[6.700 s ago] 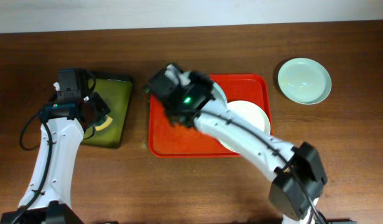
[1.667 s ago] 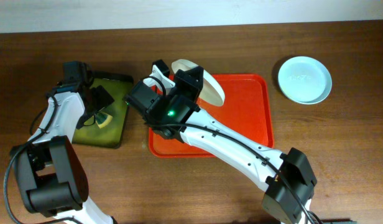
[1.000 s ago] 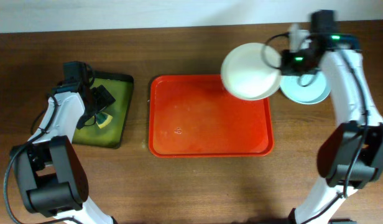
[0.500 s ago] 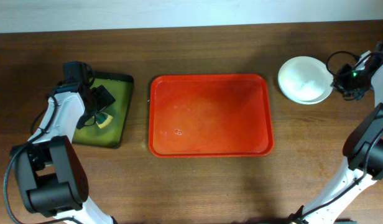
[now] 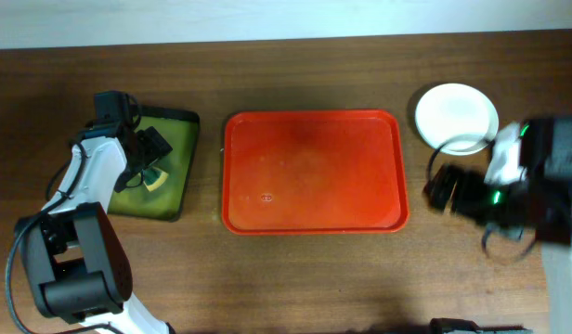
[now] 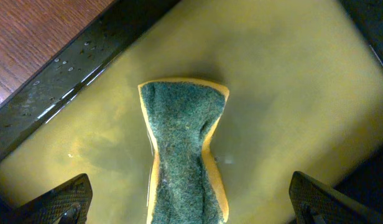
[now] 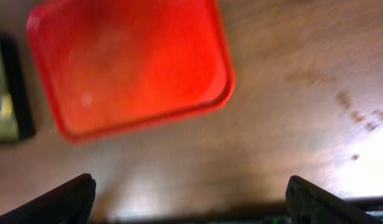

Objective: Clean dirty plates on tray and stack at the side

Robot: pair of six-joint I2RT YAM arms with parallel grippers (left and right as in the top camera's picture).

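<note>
The red tray (image 5: 314,172) lies in the middle of the table with no plate on it, only a few faint wet marks. The plates (image 5: 456,118) sit stacked on the wood to the tray's upper right, the top one white and clean. My right gripper (image 5: 436,188) hovers, blurred, below the stack and just right of the tray, open and holding nothing. In the right wrist view the right gripper (image 7: 194,208) has bare table between its fingers, with the tray (image 7: 129,62) at the upper left. My left gripper (image 6: 191,211) stands open astride a green and yellow sponge (image 6: 185,155).
A dark green tray (image 5: 161,167) with yellowish liquid lies at the left and holds the sponge (image 5: 154,179). The left gripper (image 5: 145,160) hangs over it. The dark tray's edge (image 7: 5,93) shows in the right wrist view. Brown stains (image 7: 359,115) mark the wood.
My right gripper has opened, left the plate on the stack, and pulled away toward the front, rising beside the tray's right edge. The left arm has come down and opened its gripper.
</note>
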